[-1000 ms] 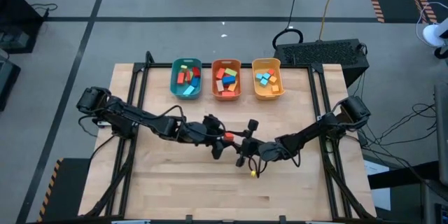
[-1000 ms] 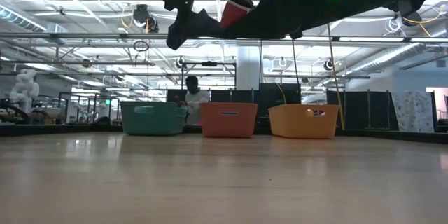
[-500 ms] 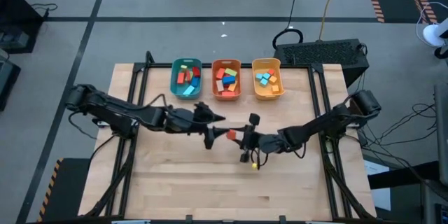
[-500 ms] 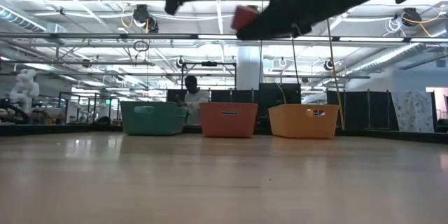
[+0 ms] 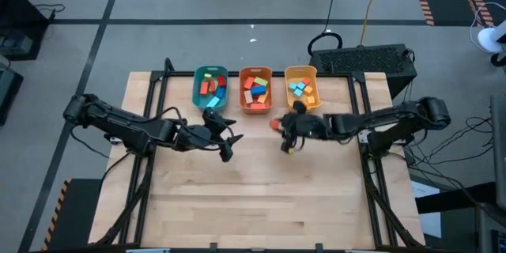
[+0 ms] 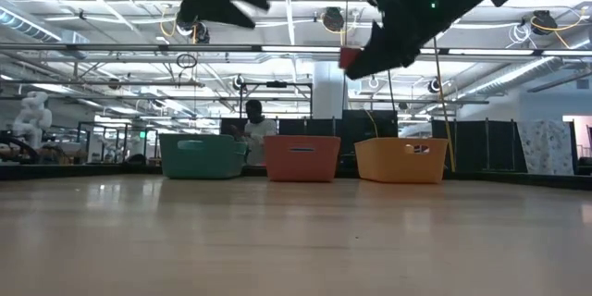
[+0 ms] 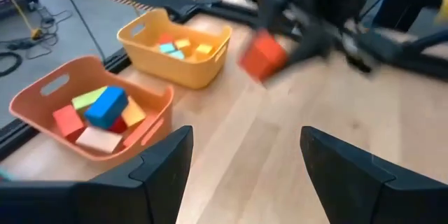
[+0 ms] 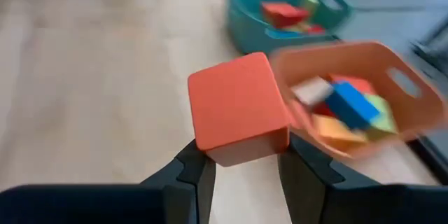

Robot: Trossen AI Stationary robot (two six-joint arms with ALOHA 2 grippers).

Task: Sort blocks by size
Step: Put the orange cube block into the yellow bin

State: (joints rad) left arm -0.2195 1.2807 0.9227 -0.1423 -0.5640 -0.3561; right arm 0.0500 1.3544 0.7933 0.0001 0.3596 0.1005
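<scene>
A red-orange cube block [image 8: 238, 108] is up in the air in front of the orange bin [image 5: 255, 89], with my right gripper [image 5: 281, 126] shut on it. The low view shows the block [image 6: 350, 56] high above the table. My left gripper [image 5: 225, 137] hangs open and holds nothing, left of the table's middle and in front of the teal bin [image 5: 210, 88]. In the left wrist view its fingers [image 7: 168, 171] stand wide apart, and the block [image 7: 262, 54] shows beyond them. All three bins hold blocks of mixed colours. My right gripper pinches the cube's two opposite sides near their lower edge [image 8: 210, 155] between its two fingers. The fingers come from the table's right, slanting a little downward. Most of the cube stands out past the fingertips [image 8: 302, 162], lifted clear of the table.
Teal, orange and yellow bins [image 5: 302, 87] stand in a row at the table's far edge, each with several blocks inside. Bare wood tabletop [image 5: 261, 198] lies toward the near edge. A person [image 6: 252, 129] stands in the room behind the bins.
Both grippers met at the red-orange block near the table's middle. My left gripper has since drawn back toward the left edge and risen, with nothing in it. My right gripper has carried the block up and toward the far edge, close to the orange and yellow bins.
</scene>
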